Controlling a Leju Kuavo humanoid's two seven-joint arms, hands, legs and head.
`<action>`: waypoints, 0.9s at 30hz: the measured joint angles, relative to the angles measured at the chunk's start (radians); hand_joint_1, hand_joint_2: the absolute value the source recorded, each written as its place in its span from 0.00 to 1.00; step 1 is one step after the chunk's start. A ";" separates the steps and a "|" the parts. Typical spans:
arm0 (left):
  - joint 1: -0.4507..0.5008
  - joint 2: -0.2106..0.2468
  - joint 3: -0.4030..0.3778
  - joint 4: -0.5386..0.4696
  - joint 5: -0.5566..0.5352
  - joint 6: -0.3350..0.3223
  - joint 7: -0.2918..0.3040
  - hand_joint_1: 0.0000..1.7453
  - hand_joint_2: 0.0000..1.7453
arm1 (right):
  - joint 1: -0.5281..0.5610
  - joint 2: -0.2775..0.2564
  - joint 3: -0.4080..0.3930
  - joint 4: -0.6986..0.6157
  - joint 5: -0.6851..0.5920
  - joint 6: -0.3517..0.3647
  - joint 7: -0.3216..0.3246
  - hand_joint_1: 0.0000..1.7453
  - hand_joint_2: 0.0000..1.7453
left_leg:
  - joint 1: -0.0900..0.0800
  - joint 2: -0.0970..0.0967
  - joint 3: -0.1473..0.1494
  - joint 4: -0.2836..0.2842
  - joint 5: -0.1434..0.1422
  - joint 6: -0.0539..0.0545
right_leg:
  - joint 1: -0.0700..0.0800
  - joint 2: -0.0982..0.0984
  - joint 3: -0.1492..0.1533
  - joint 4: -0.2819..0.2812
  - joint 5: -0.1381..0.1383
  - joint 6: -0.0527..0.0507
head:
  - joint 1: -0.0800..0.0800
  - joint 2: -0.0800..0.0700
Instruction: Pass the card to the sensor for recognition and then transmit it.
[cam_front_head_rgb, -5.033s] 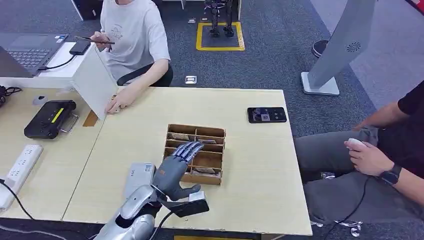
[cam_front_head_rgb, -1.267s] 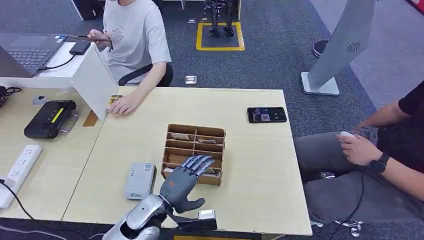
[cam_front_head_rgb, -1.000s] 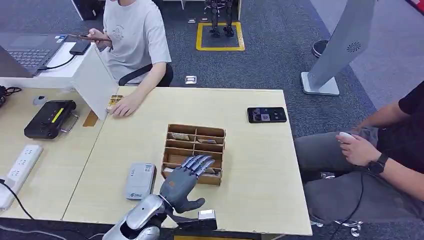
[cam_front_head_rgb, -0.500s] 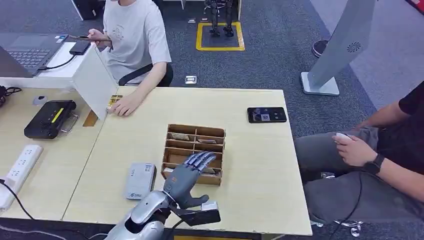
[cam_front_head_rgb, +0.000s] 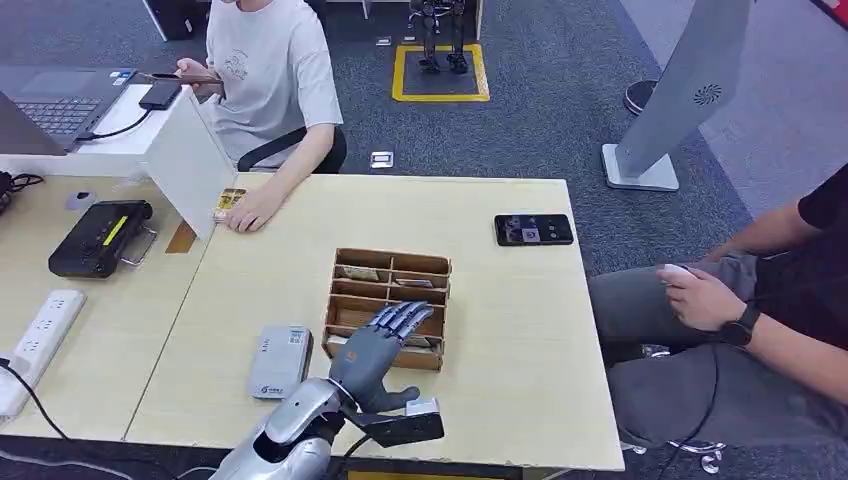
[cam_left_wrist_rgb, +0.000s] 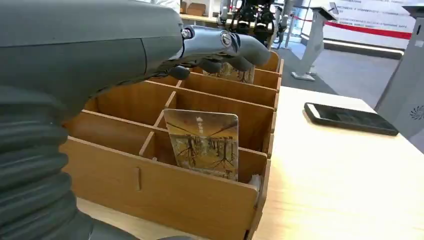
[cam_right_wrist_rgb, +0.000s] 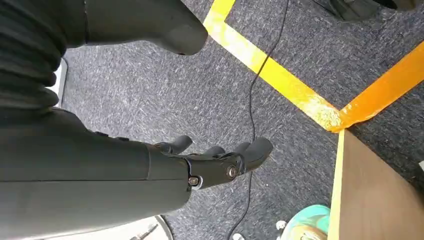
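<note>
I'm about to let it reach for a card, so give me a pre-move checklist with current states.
1. Left hand free, holding nothing: ok.
2. Card standing upright in the near compartment of the wooden box: ok.
3. Fingers around the card: not ok, they hover above it.
4. Sensor unobstructed beside the box: ok.
5. Right hand away from the table: ok, it hangs over the floor.

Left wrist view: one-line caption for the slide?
Left hand hovers open over the wooden card organizer; a card stands upright in the near compartment, phone beyond on the table.

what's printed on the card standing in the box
A brown-gold tree scene on the card; clearest in the left wrist view.
</note>
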 joint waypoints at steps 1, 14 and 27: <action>-0.001 0.000 0.000 0.001 0.002 0.000 0.000 0.00 1.00 | 0.000 0.000 0.000 0.000 0.000 0.000 0.001 0.00 1.00 | 0.000 0.000 0.000 0.000 0.000 0.000 | 0.000 0.000 0.000 0.000 0.000 0.000 | 0.000 0.000; -0.023 -0.002 0.008 0.025 0.021 0.000 0.003 0.00 1.00 | -0.001 0.000 0.022 -0.003 -0.002 -0.004 -0.002 0.00 1.00 | 0.000 0.000 0.000 0.000 0.000 0.000 | 0.000 0.000 0.000 0.000 0.000 0.000 | 0.000 0.000; -0.041 -0.017 0.015 0.058 0.034 0.003 0.001 0.00 1.00 | -0.003 0.000 0.035 -0.003 -0.012 -0.002 0.000 0.00 1.00 | 0.000 0.000 0.000 0.000 0.000 0.000 | 0.000 0.000 0.000 0.000 0.000 0.000 | 0.000 0.000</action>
